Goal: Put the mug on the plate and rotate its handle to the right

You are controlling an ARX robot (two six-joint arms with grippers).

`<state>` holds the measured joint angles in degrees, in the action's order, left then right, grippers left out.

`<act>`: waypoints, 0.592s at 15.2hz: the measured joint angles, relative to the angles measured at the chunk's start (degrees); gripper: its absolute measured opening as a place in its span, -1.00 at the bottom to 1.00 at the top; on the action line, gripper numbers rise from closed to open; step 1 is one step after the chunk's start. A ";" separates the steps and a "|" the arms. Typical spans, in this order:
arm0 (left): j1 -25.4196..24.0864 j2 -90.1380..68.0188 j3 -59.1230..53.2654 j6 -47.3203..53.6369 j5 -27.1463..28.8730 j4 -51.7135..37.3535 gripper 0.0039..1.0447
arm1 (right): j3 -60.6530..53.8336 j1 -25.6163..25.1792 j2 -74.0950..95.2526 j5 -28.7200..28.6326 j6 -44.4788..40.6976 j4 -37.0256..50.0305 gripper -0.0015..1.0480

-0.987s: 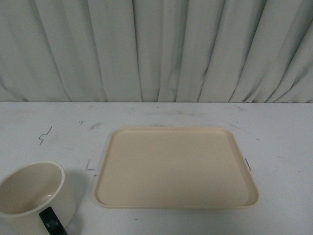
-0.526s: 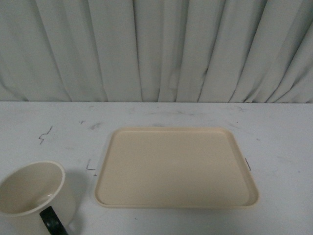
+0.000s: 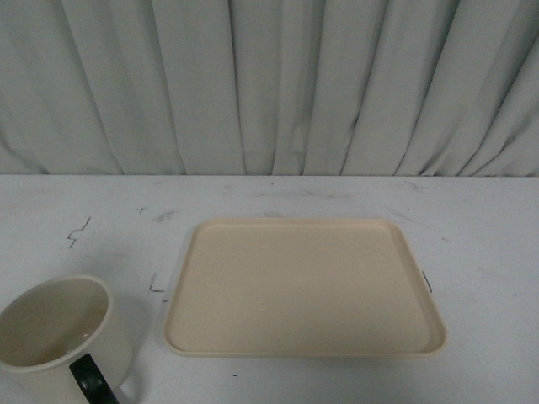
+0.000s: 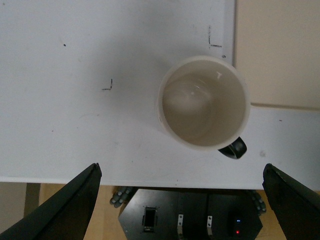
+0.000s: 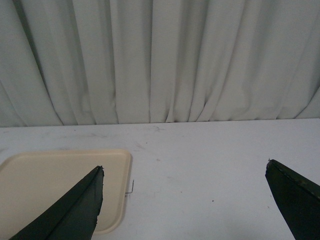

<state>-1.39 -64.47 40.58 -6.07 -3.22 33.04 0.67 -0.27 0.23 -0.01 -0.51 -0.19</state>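
Clearly nearest: our left gripper [image 4: 181, 167], spread wide, empty.
Mug [image 4: 204, 102]: we see it beneath, left of plate [image 4: 280, 50].
Right gripper [image 5: 184, 166]: spread, empty.

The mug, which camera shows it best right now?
The left wrist view: it looks straight down on the whole mug, open rim, inside and black handle. The front view crops it at the lower left corner; the right wrist view misses it.
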 joint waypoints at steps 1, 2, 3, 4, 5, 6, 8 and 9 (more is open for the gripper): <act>0.15 -4.96 0.77 -0.04 -0.42 -1.07 0.88 | 0.00 0.00 0.00 0.02 0.00 -0.02 0.87; 0.17 -7.80 1.11 -0.04 -0.63 -1.84 0.88 | 0.00 0.00 0.00 0.02 0.00 -0.02 0.87; 0.15 -12.79 2.27 0.04 -1.01 -3.56 0.88 | 0.00 0.00 0.00 0.02 0.00 -0.02 0.87; 0.00 -14.95 3.28 0.17 -1.16 -4.68 0.88 | 0.00 0.00 0.00 0.02 0.00 -0.02 0.87; -0.37 -17.40 4.26 0.50 -1.22 -5.95 0.88 | 0.00 0.00 0.00 0.00 0.00 0.00 0.87; -0.61 -19.26 4.76 0.74 -1.16 -6.78 0.88 | 0.00 0.00 0.00 0.02 0.00 0.00 0.87; -1.29 -24.55 5.22 2.08 -0.74 -9.07 0.88 | 0.00 0.00 0.00 0.00 0.00 0.00 0.87; -1.33 -26.16 5.27 2.32 -0.46 -10.05 0.88 | 0.00 0.00 0.00 0.00 0.00 -0.02 0.87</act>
<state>-2.72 -90.63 45.84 -3.75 -3.68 22.98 0.67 -0.27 0.23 -0.01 -0.51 -0.21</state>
